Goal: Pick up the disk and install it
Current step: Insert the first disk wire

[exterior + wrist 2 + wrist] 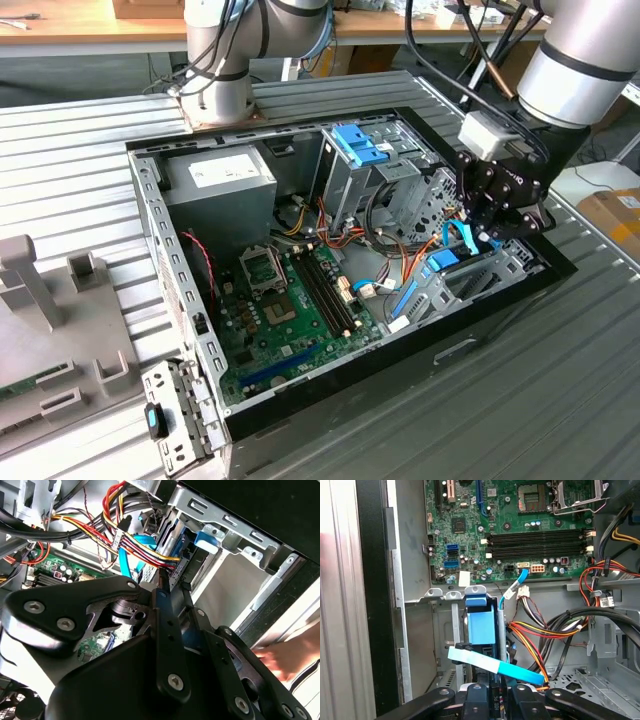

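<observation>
Black two-fingered gripper (495, 694) reaches into the open grey metal computer case (160, 230). Its fingers are close to the flat grey metal disk with bright blue plastic rails (481, 625), which stands on edge in the grey metal drive bay (480, 285) at the exterior view's right. A light blue flat cable (495, 666) crosses in front of the disk. Beyond run red, yellow and orange wires (545, 630), then the green motherboard (520, 525). Farthest off, a large grey power-supply box (220, 180) sits in the case's opposite corner.

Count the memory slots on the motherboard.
4. The memory slots lie side by side in one bank on the motherboard, next to the processor socket. In the first wrist view none seems hidden.
</observation>
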Tool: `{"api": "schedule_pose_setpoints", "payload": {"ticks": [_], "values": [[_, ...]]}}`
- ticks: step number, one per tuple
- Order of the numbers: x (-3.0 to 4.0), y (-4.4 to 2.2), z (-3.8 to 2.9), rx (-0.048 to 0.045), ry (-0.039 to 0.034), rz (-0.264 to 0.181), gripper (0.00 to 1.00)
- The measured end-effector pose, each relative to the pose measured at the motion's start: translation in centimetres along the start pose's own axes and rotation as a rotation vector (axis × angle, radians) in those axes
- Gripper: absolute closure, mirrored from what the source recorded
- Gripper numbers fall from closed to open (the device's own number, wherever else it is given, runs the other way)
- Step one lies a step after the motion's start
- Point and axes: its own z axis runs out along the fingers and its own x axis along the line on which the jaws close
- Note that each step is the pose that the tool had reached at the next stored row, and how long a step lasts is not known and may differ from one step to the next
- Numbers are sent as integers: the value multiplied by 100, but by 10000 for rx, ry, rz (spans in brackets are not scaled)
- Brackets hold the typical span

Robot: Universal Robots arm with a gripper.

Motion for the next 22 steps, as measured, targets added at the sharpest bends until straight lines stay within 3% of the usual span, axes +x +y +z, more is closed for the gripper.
{"api": "schedule_pose_setpoints", "payload": {"ticks": [4,13,17,22], "values": [[5,-1,-69,0,-4,1,75],[-37,3,-58,6,26,-71,75],[-33,78,-29,6,28,-72,75],[-77,90,-63,9,62,-72,75]]}}
